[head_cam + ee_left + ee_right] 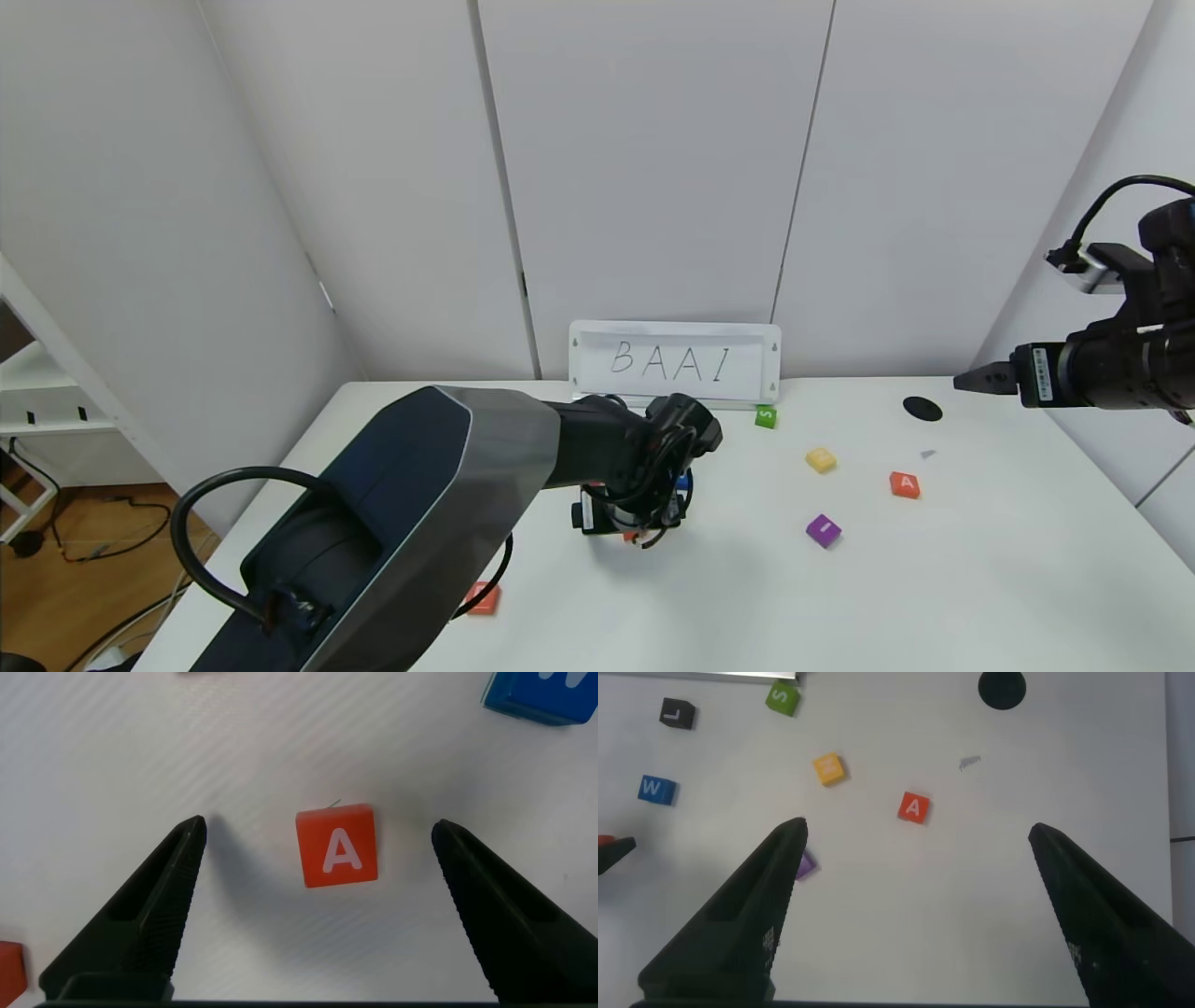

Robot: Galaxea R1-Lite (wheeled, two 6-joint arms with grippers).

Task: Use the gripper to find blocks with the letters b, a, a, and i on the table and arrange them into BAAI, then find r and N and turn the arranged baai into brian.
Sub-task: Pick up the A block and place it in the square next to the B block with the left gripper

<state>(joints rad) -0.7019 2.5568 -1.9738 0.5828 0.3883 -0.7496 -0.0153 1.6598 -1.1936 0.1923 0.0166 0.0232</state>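
Observation:
My left gripper [318, 826] hangs open just above the table [112, 747], its fingers apart on either side of an orange-red A block [338, 847] without touching it. In the head view that gripper [639, 532] points down at mid-table. A second orange-red A [904, 484], the purple I [822, 530] and the yellow N [821, 459] lie to the right. My right gripper [971, 380] is open and empty, high over the table's right side. An orange-red tile [483, 597] lies near the left arm with its letter unreadable. I can read no B or R.
A blue W tile [547, 695] lies close beyond the left gripper. A green S tile [766, 416] sits by the white BAAI sign [674, 359] at the back. A black L tile [677, 713] and a round hole [921, 408] also show.

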